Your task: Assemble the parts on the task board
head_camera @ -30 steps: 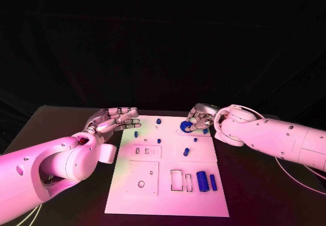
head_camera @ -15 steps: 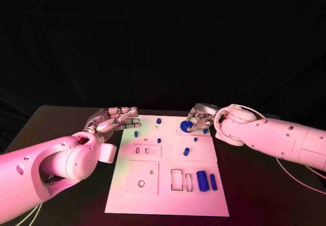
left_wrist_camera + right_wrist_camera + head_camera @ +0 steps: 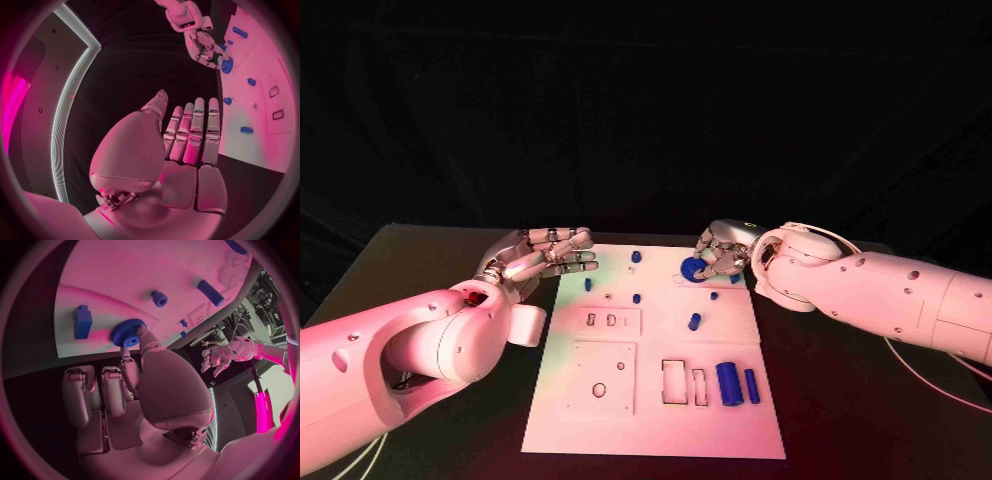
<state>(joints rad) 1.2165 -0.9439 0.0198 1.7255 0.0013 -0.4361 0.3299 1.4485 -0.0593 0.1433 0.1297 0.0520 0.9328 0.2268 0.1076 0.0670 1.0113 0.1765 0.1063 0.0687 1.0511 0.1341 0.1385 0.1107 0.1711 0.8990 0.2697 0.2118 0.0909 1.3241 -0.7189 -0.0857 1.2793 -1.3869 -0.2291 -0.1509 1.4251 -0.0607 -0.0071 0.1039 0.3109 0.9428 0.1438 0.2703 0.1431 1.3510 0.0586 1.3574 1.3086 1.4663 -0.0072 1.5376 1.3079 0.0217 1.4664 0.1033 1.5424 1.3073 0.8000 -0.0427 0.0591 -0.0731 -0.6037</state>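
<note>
The white task board (image 3: 661, 410) lies in the middle of the black table. My right hand (image 3: 718, 254) is over its far right corner and pinches a blue gear (image 3: 691, 267) between thumb and a finger. In the right wrist view the gear (image 3: 128, 333) sits low against the board (image 3: 119, 270), next to a blue block (image 3: 82, 321). My left hand (image 3: 545, 255) hovers at the board's far left corner, fingers straight and holding nothing. The left wrist view shows that hand (image 3: 190, 145), and beyond it the right hand (image 3: 203, 42) with the gear (image 3: 226, 65).
Several small blue parts are spread over the board's far half, among them a peg (image 3: 636, 257) and an oblong piece (image 3: 694, 322). Two blue cylinders (image 3: 728, 383) (image 3: 753, 386) lie at the near right beside rectangular slots (image 3: 675, 383).
The right hand with the gear has stayed in place. The left hand has stayed where it was.
</note>
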